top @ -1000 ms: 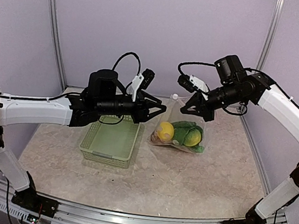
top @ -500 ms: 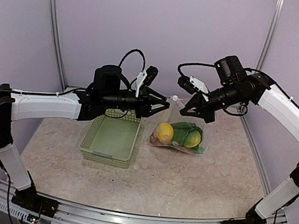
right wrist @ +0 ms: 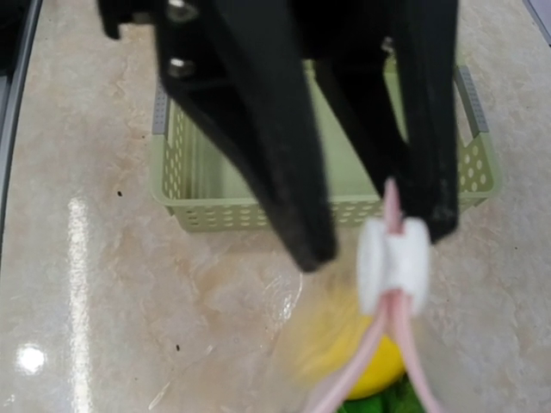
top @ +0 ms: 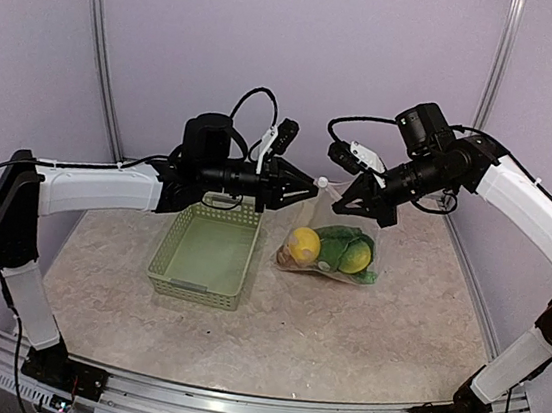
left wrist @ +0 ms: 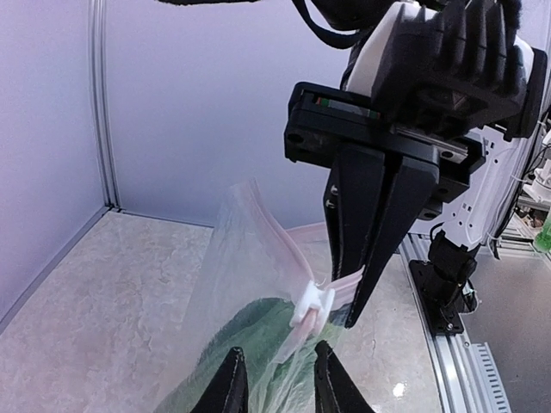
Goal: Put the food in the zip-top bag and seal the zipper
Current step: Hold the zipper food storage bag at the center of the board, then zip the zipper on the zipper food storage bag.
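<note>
The clear zip-top bag (top: 337,224) stands at the table's centre right with two yellow lemons (top: 303,242) and green leafy food (top: 337,242) inside. My right gripper (top: 343,204) is shut on the pink zipper strip (left wrist: 297,249) and holds the bag's mouth up. In the right wrist view (right wrist: 377,245) the white slider (right wrist: 394,262) sits at my left gripper's open fingertips. My left gripper (top: 311,184) is open and empty, level with the slider (top: 321,182). In the left wrist view (left wrist: 277,383) its fingers straddle the bag just short of the slider (left wrist: 312,303).
The pale green slatted basket (top: 195,292) sits left of the bag, under my left forearm, with nothing in it; it also shows in the right wrist view (right wrist: 258,211). Metal frame posts and purple walls close off the back and sides.
My left gripper has moved slightly right and up at the bag's slider, closing partway. The right gripper and bag have not moved.
</note>
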`<action>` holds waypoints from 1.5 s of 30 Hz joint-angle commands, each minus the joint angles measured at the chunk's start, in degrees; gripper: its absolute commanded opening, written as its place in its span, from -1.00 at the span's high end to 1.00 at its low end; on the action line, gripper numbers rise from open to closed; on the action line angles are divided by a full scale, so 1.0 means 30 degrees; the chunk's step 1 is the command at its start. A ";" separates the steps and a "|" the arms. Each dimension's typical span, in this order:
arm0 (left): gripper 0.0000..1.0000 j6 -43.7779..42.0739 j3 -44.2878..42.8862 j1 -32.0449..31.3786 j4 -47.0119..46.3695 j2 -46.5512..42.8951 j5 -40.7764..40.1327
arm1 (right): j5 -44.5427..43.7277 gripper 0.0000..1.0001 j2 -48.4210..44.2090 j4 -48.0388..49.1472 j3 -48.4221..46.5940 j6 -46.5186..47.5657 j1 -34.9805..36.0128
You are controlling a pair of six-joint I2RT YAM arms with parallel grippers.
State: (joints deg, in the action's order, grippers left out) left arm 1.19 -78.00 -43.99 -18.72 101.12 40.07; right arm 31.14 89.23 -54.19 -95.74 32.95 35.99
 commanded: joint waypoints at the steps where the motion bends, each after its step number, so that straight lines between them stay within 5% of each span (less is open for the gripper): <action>1: 0.54 -0.0328 -0.0982 0.0278 0.0748 0.0858 0.1059 | 0.0259 1.00 -0.0191 -0.0057 -0.0546 0.0149 0.0158; 34: 1.00 -0.0673 -0.1760 0.0331 0.0981 0.1457 0.1955 | -0.1585 1.00 0.0805 0.0109 -0.1718 -0.0467 0.0126; 45: 1.00 -0.0465 -0.1255 0.0336 0.2010 0.0638 0.1316 | -0.0924 0.29 0.2027 -0.0248 -0.4824 -0.0270 0.0297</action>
State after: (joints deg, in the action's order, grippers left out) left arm -0.34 -82.61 -43.16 -14.70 105.43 45.25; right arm 26.98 92.14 -54.11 -108.07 31.92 36.01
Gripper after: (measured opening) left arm 0.002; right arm 0.303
